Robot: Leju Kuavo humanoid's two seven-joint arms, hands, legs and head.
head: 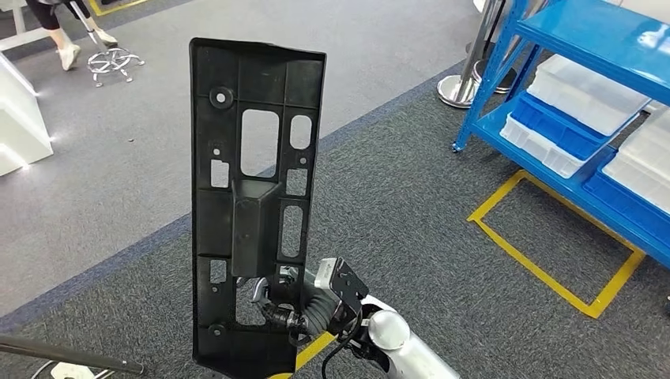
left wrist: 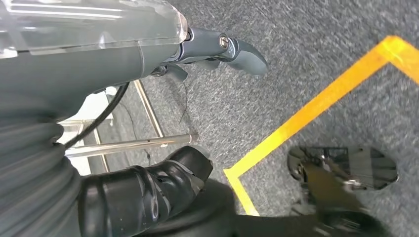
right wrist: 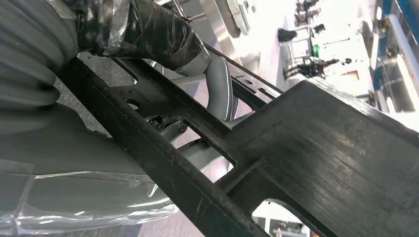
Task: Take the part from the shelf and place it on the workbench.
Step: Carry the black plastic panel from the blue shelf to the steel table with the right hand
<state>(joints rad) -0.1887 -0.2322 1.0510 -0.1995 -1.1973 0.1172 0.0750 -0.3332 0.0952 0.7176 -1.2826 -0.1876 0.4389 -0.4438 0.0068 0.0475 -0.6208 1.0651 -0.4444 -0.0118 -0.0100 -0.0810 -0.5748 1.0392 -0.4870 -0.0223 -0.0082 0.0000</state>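
Observation:
The part is a long black plastic panel with several cut-outs and a raised block in its middle. It stands upright in the centre of the head view, above grey carpet. My right hand grips it near its lower end, the silver arm coming in from below. In the right wrist view the thumb lies across the part and the fingers reach through its openings. My left hand hangs over the floor with fingers and thumb apart and nothing in it.
A blue shelf with white and blue bins stands at the right. Yellow tape marks a box on the carpet before it. A chrome post base stands near the shelf. A person's legs and a stool base are far left.

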